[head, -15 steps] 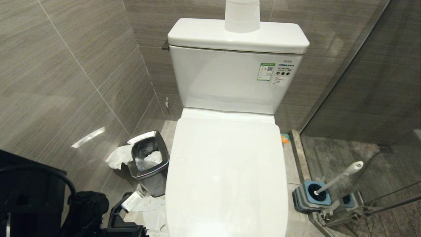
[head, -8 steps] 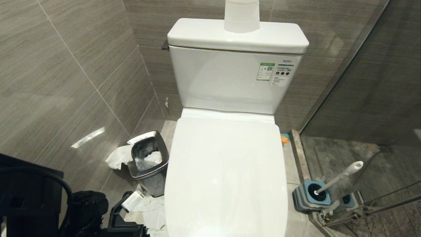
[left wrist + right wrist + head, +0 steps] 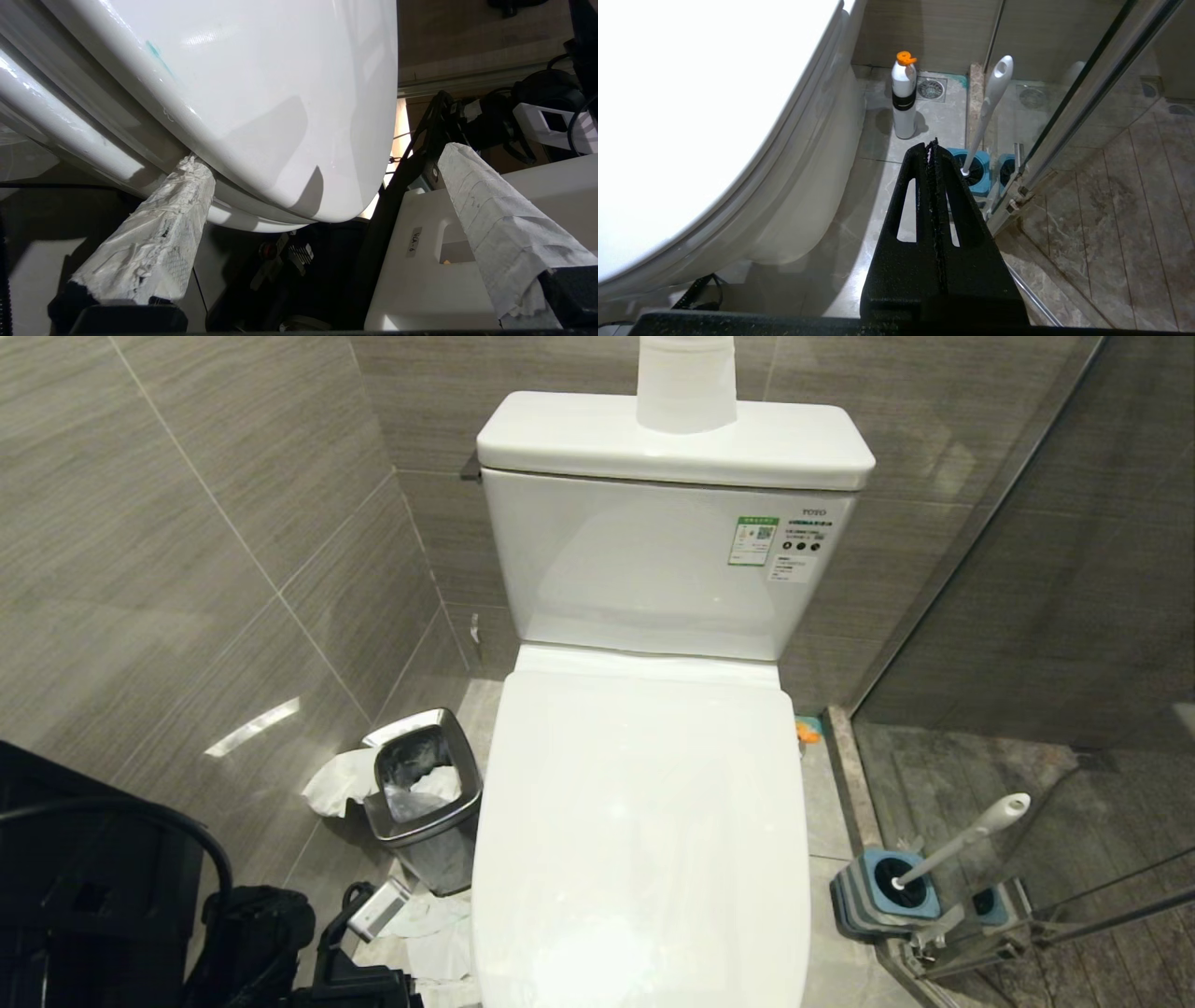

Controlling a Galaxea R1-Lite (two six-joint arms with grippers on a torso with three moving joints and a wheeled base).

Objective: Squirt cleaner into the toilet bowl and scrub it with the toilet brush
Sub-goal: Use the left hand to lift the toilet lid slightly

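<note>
The toilet's white lid is closed, so the inside of the toilet bowl is hidden; the bowl's outer side shows in the right wrist view. My left gripper is open at the lid's front edge, low at the toilet's front left. One taped finger is against the gap under the lid and the other stands off to the side. A thin blue smear marks the lid. The cleaner bottle, white with an orange cap, stands on the floor. The toilet brush sits in its blue holder. My right gripper is shut and empty, short of the holder.
A steel waste bin with crumpled paper stands left of the toilet, more paper on the floor beside it. A paper roll sits on the tank. A glass shower partition runs close behind the brush.
The whole head picture has shifted slightly. My left arm's dark bulk at the bottom left has moved a little. The lid stays closed and the brush has not moved.
</note>
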